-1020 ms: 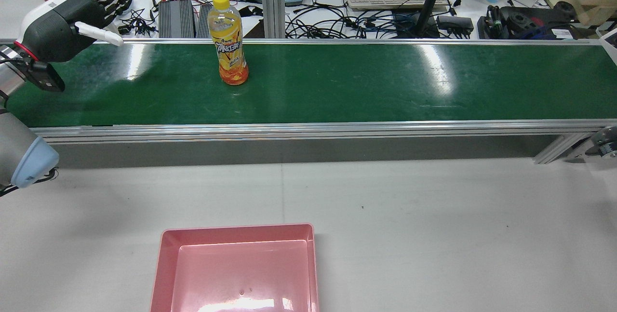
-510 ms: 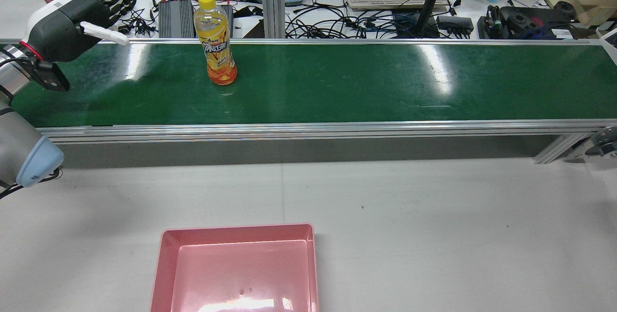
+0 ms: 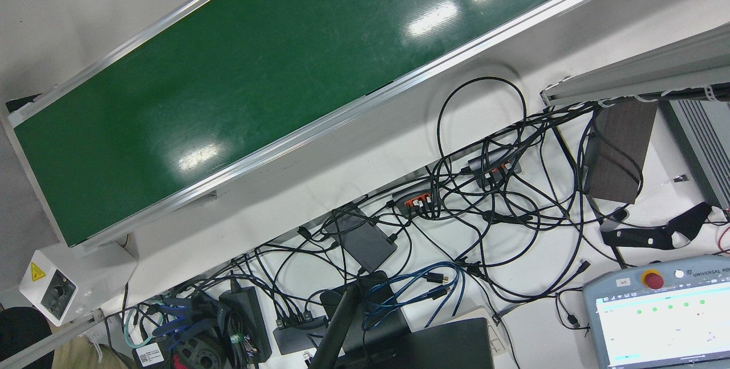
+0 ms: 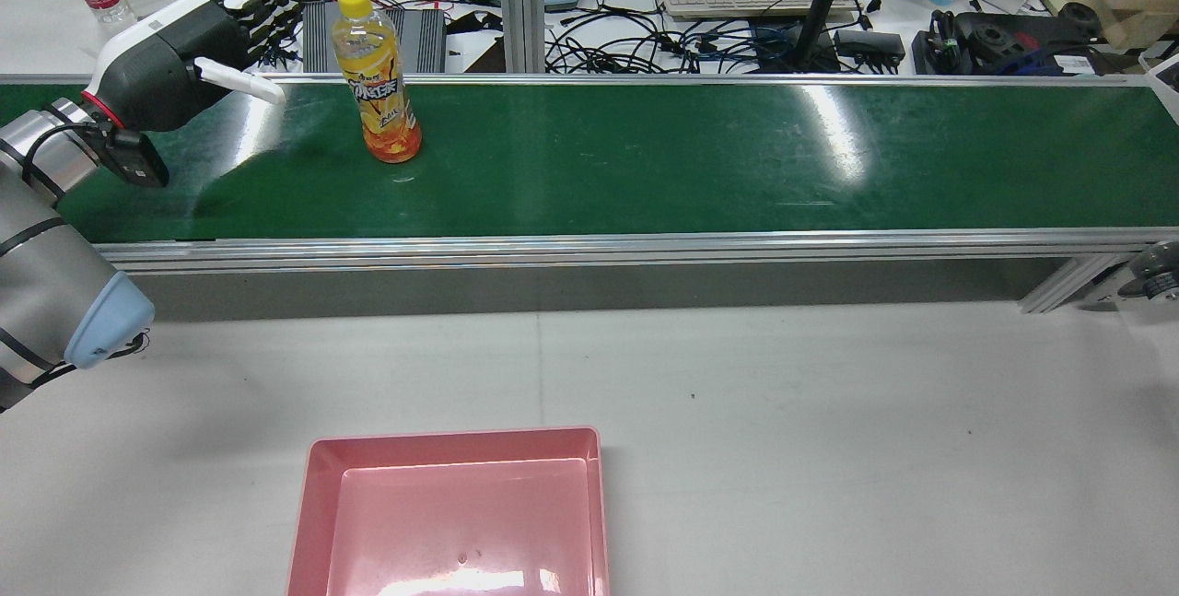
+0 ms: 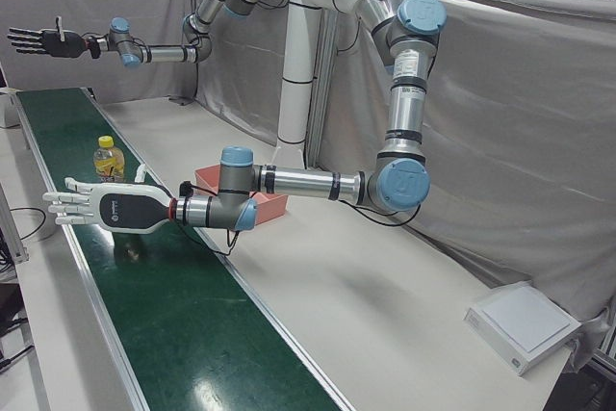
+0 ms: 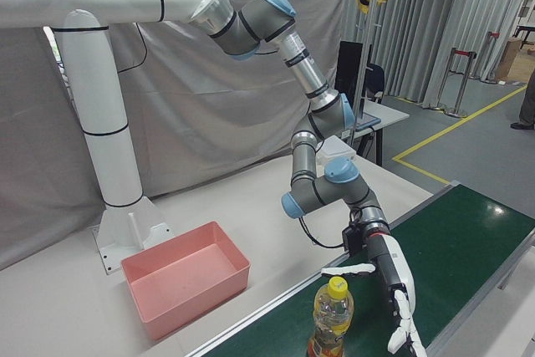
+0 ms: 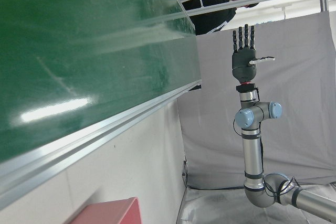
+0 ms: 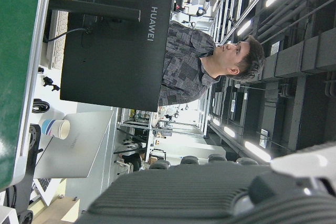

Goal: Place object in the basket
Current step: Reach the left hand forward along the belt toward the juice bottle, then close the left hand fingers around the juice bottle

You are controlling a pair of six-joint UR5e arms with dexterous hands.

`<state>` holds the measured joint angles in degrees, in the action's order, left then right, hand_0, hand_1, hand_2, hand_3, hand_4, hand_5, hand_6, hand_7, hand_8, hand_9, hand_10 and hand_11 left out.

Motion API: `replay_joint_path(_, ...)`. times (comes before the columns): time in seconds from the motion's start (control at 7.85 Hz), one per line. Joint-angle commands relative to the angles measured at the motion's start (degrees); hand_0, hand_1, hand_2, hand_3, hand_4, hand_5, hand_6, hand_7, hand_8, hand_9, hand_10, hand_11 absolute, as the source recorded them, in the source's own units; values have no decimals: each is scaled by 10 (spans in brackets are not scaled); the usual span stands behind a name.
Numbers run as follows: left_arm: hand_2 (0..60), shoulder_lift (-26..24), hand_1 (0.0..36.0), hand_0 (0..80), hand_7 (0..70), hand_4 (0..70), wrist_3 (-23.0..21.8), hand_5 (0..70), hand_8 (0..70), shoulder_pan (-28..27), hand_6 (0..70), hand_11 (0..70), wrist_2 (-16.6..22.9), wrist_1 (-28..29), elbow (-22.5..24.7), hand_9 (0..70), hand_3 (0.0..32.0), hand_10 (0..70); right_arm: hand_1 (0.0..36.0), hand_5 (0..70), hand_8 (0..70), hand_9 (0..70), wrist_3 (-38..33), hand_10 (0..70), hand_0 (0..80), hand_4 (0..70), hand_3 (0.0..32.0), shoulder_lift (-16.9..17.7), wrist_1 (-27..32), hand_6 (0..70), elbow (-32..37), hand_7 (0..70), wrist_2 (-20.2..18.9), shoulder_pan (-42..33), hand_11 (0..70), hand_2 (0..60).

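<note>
Since the earlier frames the bottle [image 4: 376, 80] has ridden the belt [image 4: 645, 163] toward the robot's left, and the left hand [image 4: 180, 57] has come inward to meet it; gap between them is much smaller now, but they're not touching. Bottle stands upright on the far half of the belt, yellow cap up, so long axis is vertical. It lies just to the inner side of the left hand, roughly level w/ the spread fingers. Left hand is wide open, fingers straight, thumb out, holding nothing. Right hand [image 5: 43, 40] is raised far off at the other end, also spread flat & empty, so left is clearly the nearer one. Pink basket [image 4: 451, 508] sits empty on the table, robot's side of the belt. Judgement: a side-on wrap round the bottle's body comes next.
</note>
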<state>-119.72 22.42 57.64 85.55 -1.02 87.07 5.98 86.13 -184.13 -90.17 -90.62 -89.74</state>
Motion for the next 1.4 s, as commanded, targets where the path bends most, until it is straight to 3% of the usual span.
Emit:
replay_joint_path(0.0,0,-8,175,537,31,81,-1,260,31,-17,0,2,1,1,-1,12,0,0,0,0,0,0,0,0,0,0,0,0,0,0,0,0,0,0,0,0)
replay_joint_path(0.38,0,-7,182,540,35,88,-2,270,35,-17,0,6,0,-23,-1,20,0,0,0,0,0,0,0,0,0,0,0,0,0,0,0,0,0,0,0,0)
replay_joint_path(0.51,31,-17,218,571,64,105,-2,446,98,-15,1,151,0,-27,-1,117,0,89,0,0,0,0,0,0,0,0,0,0,0,0,0,0,0,0,0,0)
replay_joint_path(0.64,161,-17,212,685,494,644,-2,700,399,-14,327,700,0,-27,0,545,0,638,0,0,0,0,0,0,0,0,0,0,0,0,0,0,0,0,0,0)
replay_joint_path(0.76,426,-19,146,648,700,700,-2,700,700,-16,700,700,0,-27,3,700,0,700,0,0,0,0,0,0,0,0,0,0,0,0,0,0,0,0,0,0)
replay_joint_path(0.89,600,-20,138,572,700,700,-2,700,700,-16,700,700,0,-27,4,700,0,700,0,0,0,0,0,0,0,0,0,0,0,0,0,0,0,0,0,0)
replay_joint_path(1.02,600,-24,167,544,700,700,-3,700,700,-16,700,700,0,-27,6,700,0,700,0,0,0,0,0,0,0,0,0,0,0,0,0,0,0,0,0,0)
replay_joint_path(1.27,600,-38,182,525,700,700,-3,700,700,-19,700,700,1,-27,29,700,0,700,0,0,0,0,0,0,0,0,0,0,-1,0,0,0,0,0,0,0)
